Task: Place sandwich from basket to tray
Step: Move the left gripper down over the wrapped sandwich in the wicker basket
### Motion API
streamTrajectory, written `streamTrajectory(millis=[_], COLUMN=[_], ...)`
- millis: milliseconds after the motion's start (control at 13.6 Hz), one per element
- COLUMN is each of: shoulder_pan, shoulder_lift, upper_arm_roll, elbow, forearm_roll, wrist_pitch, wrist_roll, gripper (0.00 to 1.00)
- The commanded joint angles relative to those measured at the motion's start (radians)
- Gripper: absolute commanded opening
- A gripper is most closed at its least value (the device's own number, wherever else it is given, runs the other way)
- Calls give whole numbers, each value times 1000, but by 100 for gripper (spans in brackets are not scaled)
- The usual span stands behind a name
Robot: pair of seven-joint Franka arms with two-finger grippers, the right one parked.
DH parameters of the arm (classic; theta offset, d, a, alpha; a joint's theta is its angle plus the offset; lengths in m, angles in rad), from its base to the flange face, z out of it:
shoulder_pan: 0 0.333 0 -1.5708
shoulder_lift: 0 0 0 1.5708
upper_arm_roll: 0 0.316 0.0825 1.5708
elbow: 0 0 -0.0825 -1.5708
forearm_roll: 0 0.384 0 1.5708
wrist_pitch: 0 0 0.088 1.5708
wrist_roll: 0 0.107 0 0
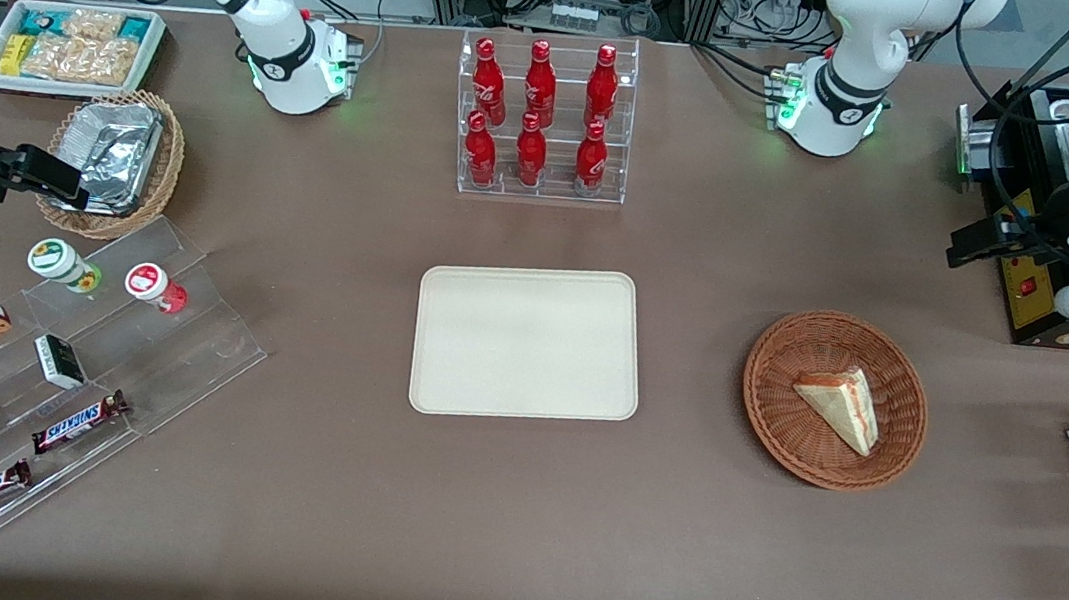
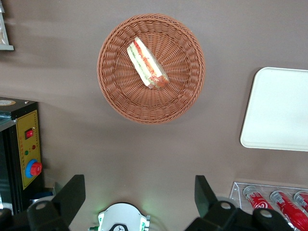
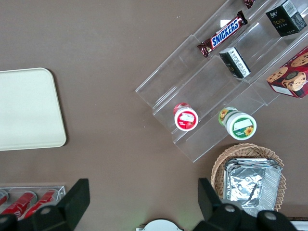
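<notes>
Gripper (image 2: 139,192) of the left arm hangs high above the brown surface (image 1: 507,539), its two dark fingers (image 2: 204,192) spread wide apart with nothing between them, farther from the front camera than the basket (image 1: 889,456) and not touching it.

Taking the basket as the landmark: the surface carries everything. The tray (image 1: 530,343), flat, cream-beige, with rounded corners and a low rim, lies bare well apart from the basket, toward the parked arm's end. The basket itself is a round, shallow, reddish-brown wicker bowl. Inside it, lying on its side near the middle, is the sandwich (image 1: 843,404): a small triangular wedge of pale bread in clear wrap, with red, orange and green filling showing in stripes along one long edge in the left wrist view (image 2: 147,63).
</notes>
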Motion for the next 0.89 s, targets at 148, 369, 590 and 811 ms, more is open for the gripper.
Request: streamTrajectory(millis=[148, 369, 590, 811], shoulder_pan=[2, 2, 3, 6], shoulder_lift=[12, 59, 142, 158], upper_arm_roll=[-6, -6, -4, -3], elbow=[14, -17, -47, -156], forearm_roll=[8, 8, 13, 15], wrist_pitch=[-21, -3, 81, 245], wrist_roll=[6, 3, 3, 3], gripper=[100, 100, 100, 100])
